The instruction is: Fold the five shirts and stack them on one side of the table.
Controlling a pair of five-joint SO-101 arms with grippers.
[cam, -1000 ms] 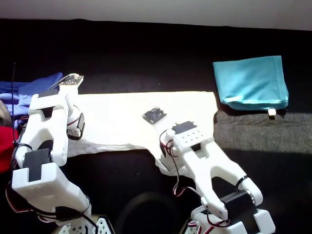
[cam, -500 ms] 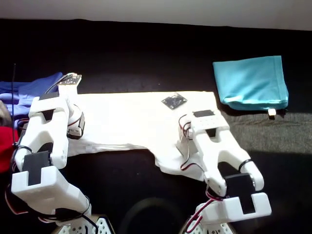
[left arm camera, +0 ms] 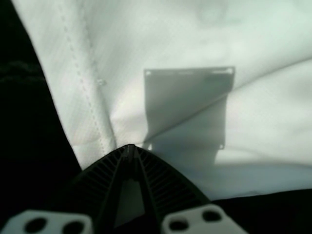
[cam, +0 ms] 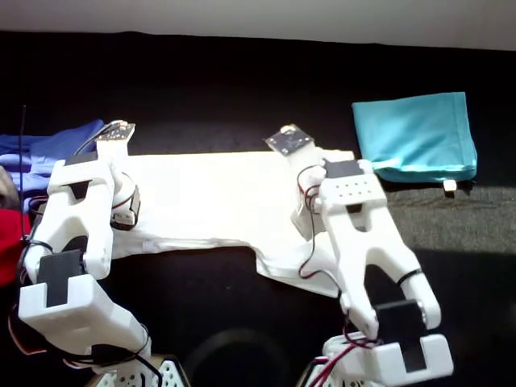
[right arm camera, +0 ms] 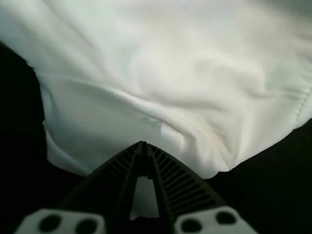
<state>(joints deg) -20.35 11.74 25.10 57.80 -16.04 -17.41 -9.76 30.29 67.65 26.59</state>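
Observation:
A white shirt (cam: pixel 218 193) lies spread across the middle of the black table (cam: pixel 242 89). My left gripper (cam: pixel 127 213) sits at the shirt's left edge. In the left wrist view the left gripper (left arm camera: pixel 129 149) is shut on the white shirt's (left arm camera: pixel 195 44) stitched hem. My right gripper (cam: pixel 306 211) stands over the shirt's right part. The right wrist view shows the right gripper (right arm camera: pixel 142 146) shut on a fold of the white shirt (right arm camera: pixel 161 73). A folded teal shirt (cam: pixel 416 135) rests at the back right.
A blue shirt (cam: pixel 44 151) and a red one (cam: pixel 8 242) are bunched at the table's left edge, beside the left arm. A loose flap of the white shirt (cam: pixel 294 274) hangs toward the front under the right arm.
The right arm has swung toward the back right, dragging the white shirt's fabric with it. The left arm has stayed in place.

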